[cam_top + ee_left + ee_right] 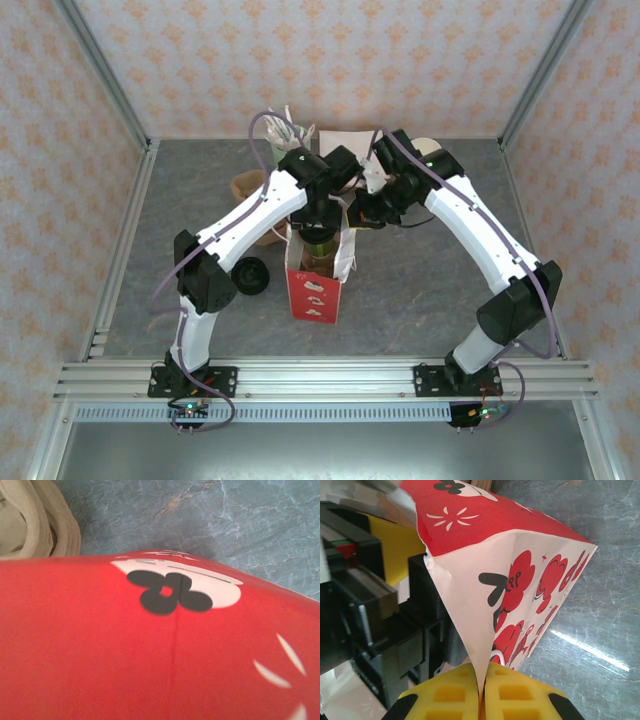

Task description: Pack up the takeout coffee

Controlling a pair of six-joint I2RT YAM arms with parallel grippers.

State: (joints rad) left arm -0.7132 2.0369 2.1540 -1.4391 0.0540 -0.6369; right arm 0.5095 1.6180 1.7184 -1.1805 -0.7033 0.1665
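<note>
Enclosing grey table [430, 290], bag [312, 292]; floral walls [330, 60]

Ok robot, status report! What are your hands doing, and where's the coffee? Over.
Right gripper shut on bag edge. Left gripper over bag mouth, grip unclear. Cup in bag mouth beneath it. Nothing in the way.

Mid-table the red bag [312, 290] stands w/ left arm [250, 225] over its mouth & right gripper [482, 690] pinched on its right rim, black lid [250, 275] just left, tan bowl [248, 186] just behind-left; table [430, 290] right & near of bag free.
</note>
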